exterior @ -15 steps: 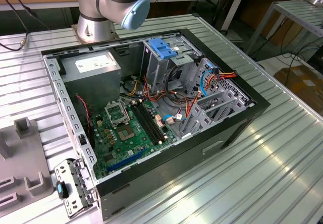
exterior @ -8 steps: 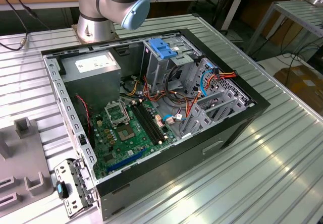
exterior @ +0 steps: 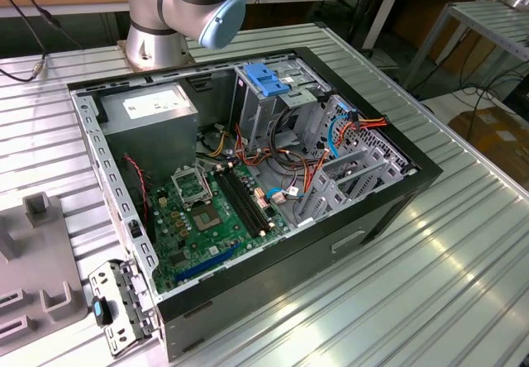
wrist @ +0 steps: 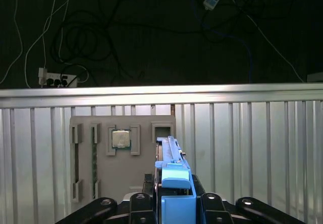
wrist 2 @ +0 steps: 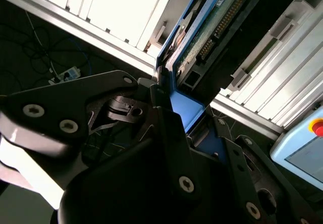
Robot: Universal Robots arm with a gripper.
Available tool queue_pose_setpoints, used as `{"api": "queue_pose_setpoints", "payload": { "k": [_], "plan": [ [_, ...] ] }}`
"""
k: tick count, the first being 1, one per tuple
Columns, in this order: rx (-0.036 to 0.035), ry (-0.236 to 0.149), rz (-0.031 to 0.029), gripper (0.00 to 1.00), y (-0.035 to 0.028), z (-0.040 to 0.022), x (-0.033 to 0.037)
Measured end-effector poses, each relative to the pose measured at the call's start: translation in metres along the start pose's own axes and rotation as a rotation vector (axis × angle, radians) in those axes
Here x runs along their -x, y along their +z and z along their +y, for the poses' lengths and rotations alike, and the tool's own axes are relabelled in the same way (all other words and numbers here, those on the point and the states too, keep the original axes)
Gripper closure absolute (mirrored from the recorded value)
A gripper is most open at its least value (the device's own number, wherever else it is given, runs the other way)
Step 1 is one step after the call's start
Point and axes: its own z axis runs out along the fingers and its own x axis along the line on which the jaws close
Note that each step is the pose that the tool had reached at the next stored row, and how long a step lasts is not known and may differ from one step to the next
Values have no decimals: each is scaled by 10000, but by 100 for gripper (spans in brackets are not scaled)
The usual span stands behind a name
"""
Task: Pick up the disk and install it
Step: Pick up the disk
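First wrist view: the disk sits edge-on in the gripper, whose jaws are clamped on the blue end tab of its carrier. Just beyond the disk lies a grey fixture tray, and the drive's far end lines up with one of the tray's open pockets. A processor chip sits in a neighbouring pocket of the tray. The tray rests on a ribbed metal table.

In the second wrist view the disk shows its green circuit board and blue side rail, held between the black linkages of the gripper.

In the exterior view the tray lies at the table's edge. To the exterior view's right of the tray stands an open computer case with its motherboard, power-supply box and a drive cage topped by a blue latch. The arm rises behind the case.
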Motion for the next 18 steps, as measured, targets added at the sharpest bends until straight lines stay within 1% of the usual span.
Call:
{"api": "queue_pose_setpoints", "payload": {
  "k": [4,18],
  "plan": [
    [0,0,0,63,-19,0,0],
    [0,0,0,63,-39,0,1]
  ]
}}
